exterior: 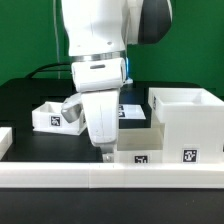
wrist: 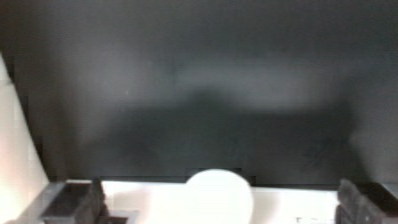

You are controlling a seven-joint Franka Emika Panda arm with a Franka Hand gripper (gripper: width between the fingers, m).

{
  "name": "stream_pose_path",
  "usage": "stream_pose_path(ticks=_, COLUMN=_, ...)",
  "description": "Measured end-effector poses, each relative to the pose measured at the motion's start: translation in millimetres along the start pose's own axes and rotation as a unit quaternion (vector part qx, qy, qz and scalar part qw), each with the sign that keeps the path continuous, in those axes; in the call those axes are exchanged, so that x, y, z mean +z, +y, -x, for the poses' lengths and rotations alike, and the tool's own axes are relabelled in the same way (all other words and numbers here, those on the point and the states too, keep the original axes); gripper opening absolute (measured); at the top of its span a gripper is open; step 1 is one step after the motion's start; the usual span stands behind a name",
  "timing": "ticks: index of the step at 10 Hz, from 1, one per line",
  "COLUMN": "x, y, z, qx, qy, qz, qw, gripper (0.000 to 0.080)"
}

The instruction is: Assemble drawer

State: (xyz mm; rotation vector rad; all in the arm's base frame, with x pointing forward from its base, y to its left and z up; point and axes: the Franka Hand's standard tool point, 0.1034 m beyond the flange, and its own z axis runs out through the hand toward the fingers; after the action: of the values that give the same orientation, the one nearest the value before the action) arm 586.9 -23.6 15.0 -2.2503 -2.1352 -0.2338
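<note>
Seemingly little is done yet: the drawer parts lie apart on the black table point(exterior: 20, 100), the tall housing point(exterior: 185, 125) at the exterior view's right, one shallow tray point(exterior: 55, 115) well apart at the left, and a second low tray point(exterior: 138, 150) just beside the housing. My gripper point(exterior: 103, 146) is down low at the left end of that second tray, fingers point(wrist: 71, 203) spread wide, gripping nothing, with a rounded white knob point(wrist: 217, 188) between them. I see nothing inside housing or trays, though the arm hides part; fitting both trays remains, I judge.
</note>
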Motion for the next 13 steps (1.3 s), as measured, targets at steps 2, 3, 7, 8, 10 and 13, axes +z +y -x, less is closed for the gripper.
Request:
stream_pose_path(ticks=2, x=-0.8, y=1.9, z=1.7, qx=-0.025, qy=-0.001, qz=0.008, qw=1.000, gripper=0.0649)
stream_pose_path(ticks=3, x=-0.7, y=1.8, z=1.7, qx=-0.021, qy=-0.001, qz=0.007, qw=1.000, gripper=0.0649)
stream_pose_path(ticks=7, x=2.1, y=2.1, z=-12.5, qx=-0.022, qy=0.000, qz=0.006, qw=1.000, gripper=0.0649)
stream_pose_path(ticks=8, x=2.8, y=2.3, z=-19.1, qx=-0.028, qy=0.001, qz=0.006, qw=1.000, gripper=0.0649)
stream_pose_path(ticks=10, x=3.0, y=2.2, z=-20.1, qx=-0.029, qy=0.001, qz=0.006, qw=1.000, gripper=0.0649)
stream_pose_path(ticks=13, x=3.9, y=1.6, z=-22.6, qx=-0.027, qy=0.002, qz=0.005, qw=1.000, gripper=0.0649)
